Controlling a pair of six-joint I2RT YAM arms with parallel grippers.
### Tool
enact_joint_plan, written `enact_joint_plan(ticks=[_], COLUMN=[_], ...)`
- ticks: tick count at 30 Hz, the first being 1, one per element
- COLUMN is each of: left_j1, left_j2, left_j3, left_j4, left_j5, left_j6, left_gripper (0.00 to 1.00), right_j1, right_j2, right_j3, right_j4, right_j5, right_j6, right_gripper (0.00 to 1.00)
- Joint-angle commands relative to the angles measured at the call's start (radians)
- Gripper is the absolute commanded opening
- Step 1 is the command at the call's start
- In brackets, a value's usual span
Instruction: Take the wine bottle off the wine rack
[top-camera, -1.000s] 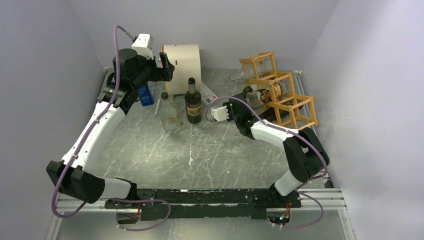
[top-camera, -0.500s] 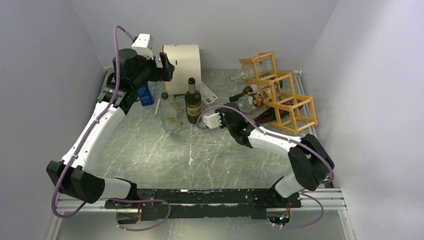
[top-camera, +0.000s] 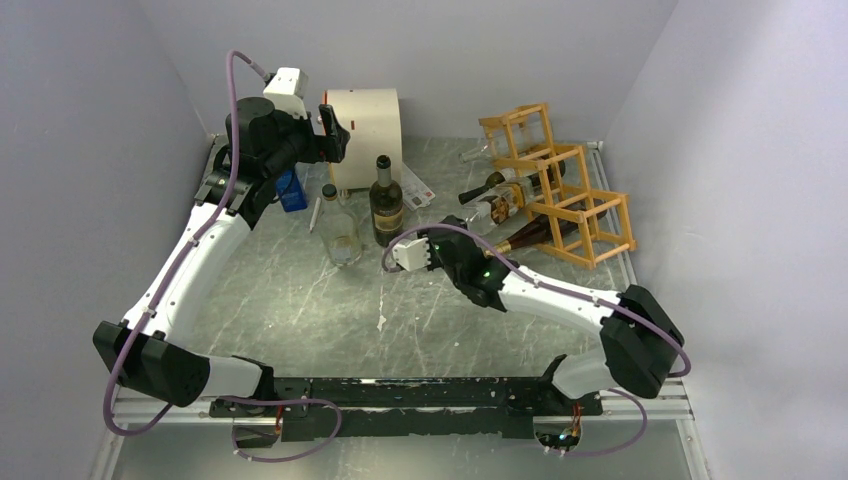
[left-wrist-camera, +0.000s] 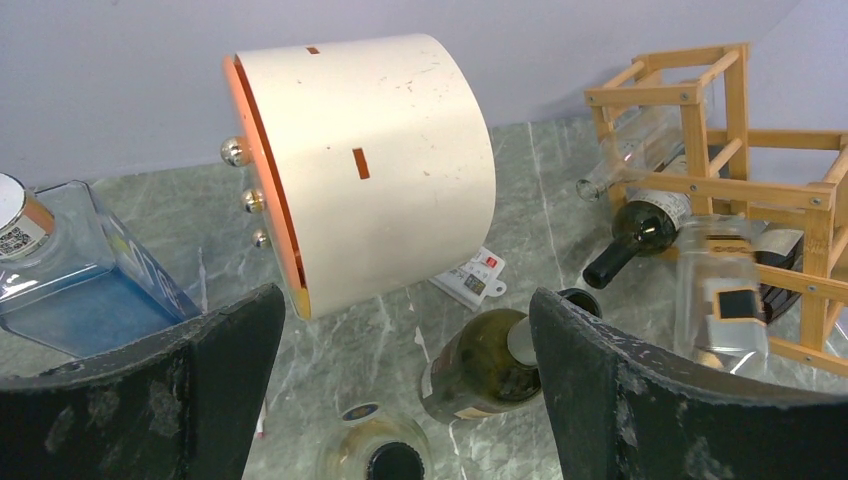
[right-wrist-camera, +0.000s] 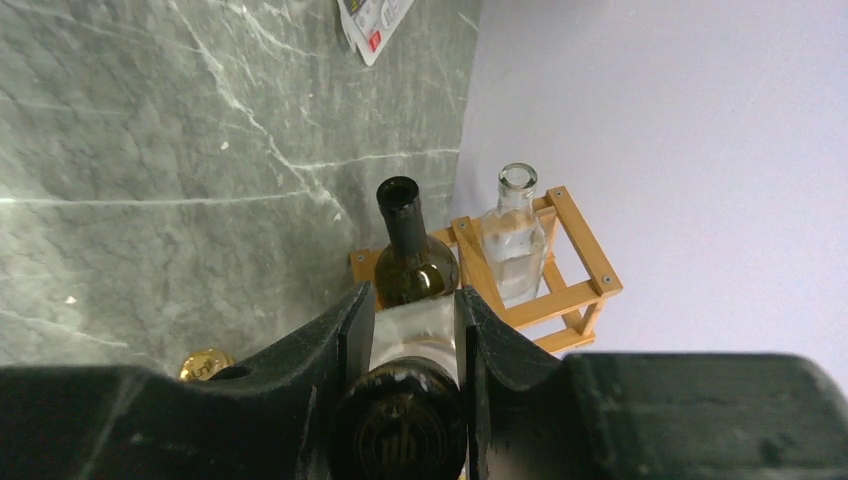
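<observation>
Listing by size, for you at the controls.

- **Table** (top-camera: 300, 300): grey, marble-look; carries everything.
- **Rack** (top-camera: 592, 200): thin wooden lattice at the far right. Probably light, and likely to shift if you drag against it.
- **Bottle** (top-camera: 527, 237): dark glass, lying neck-out toward the arms, base end at the rack's lowest cell. Judge it heavy, rigid, smooth and breakable. Take it at the neck just under the lip, where the collar should stop slip, and draw along its axis.
- **Right hand** (right-wrist-camera: 412, 310): pinching the neck of another, clear bottle, the mouth between its fingers.
- **Left hand** (left-wrist-camera: 405, 300): spread, holding nothing, raised at the far left.
</observation>
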Motion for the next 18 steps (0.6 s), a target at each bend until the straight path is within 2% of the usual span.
enact_joint_plan(ticks=[1, 13, 18], left_j1=[0.005, 0.002, -0.001], left_j2=[0.004, 0.009, 0.009], left_j3=[-0.006, -0.006, -0.008], left_j4=[0.039, 0.039, 0.041], left_j5=[0.038, 0.038, 0.027], left_j6=[-0.007, -0.010, -0.003], left_gripper=[0.95, 0.95, 0.95], right_j1=[0.028, 0.075, 0.085], right_j2=[-0.061, -0.148, -0.149], right_j3=[0.028, 0.077, 0.137], right_j4=[-0.030, -0.075, -0.120], right_j5=[0.033, 0.030, 0.011], right_j6=[0.152, 0.328, 0.467], right_gripper=[0.00, 0.00, 0.00])
